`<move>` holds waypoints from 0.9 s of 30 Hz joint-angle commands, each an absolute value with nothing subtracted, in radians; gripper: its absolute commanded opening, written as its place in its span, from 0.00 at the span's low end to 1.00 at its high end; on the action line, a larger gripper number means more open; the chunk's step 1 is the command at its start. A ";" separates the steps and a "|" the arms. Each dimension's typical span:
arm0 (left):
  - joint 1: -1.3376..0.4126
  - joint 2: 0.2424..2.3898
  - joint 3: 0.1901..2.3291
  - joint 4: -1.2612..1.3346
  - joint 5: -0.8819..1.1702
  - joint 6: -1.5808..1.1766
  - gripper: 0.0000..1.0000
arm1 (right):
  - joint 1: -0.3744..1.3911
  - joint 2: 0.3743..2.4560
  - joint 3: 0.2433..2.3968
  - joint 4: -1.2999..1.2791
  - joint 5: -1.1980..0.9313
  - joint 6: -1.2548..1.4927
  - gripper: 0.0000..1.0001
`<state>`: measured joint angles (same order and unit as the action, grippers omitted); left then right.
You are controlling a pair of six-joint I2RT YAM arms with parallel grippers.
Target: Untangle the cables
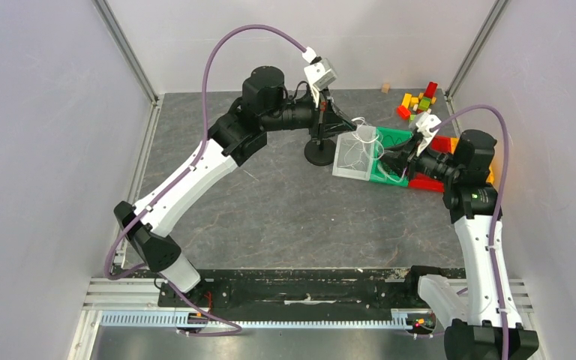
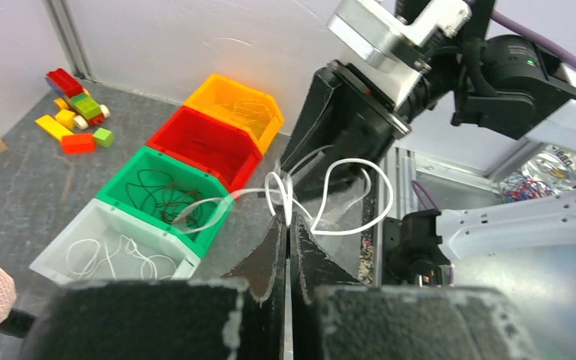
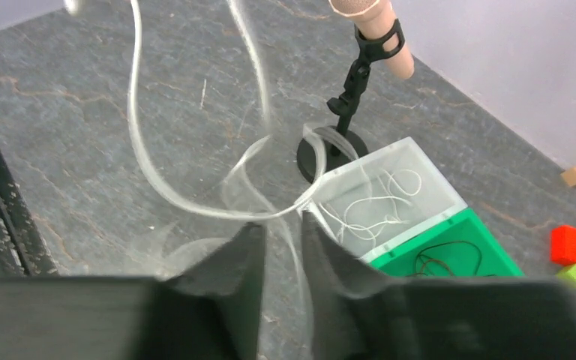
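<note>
A thin white cable (image 2: 345,232) hangs in loops above the table between my two grippers. My left gripper (image 2: 286,217) is shut on it, with the loops fanning out from its fingertips. In the top view the left gripper (image 1: 328,112) is held high near the microphone stand. My right gripper (image 3: 285,223) is closing, and a blurred strand of the white cable (image 3: 229,215) runs across its tips and down through the gap. The right gripper (image 1: 390,161) hovers over the bins. More white cables lie in the clear bin (image 2: 64,232), and dark ones in the green bin (image 2: 122,172).
A red bin (image 2: 166,129) and an orange bin (image 2: 208,84) continue the row to the right. A microphone on a black stand (image 3: 349,97) rises just left of the clear bin (image 3: 427,154). Coloured blocks (image 1: 418,101) lie in the far right corner.
</note>
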<state>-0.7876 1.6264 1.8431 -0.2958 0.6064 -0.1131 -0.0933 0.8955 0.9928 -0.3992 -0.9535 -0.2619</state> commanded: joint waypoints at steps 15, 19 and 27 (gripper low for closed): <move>-0.690 1.263 1.294 -0.214 0.702 -0.223 0.68 | 0.052 0.798 0.773 0.106 -1.085 0.366 0.00; -0.690 1.112 1.067 -0.143 0.648 -0.107 0.79 | 0.087 0.790 0.791 0.170 -1.052 0.402 0.00; -0.769 1.083 0.783 0.086 0.625 0.153 0.80 | 0.113 0.831 0.881 0.199 -1.004 0.439 0.00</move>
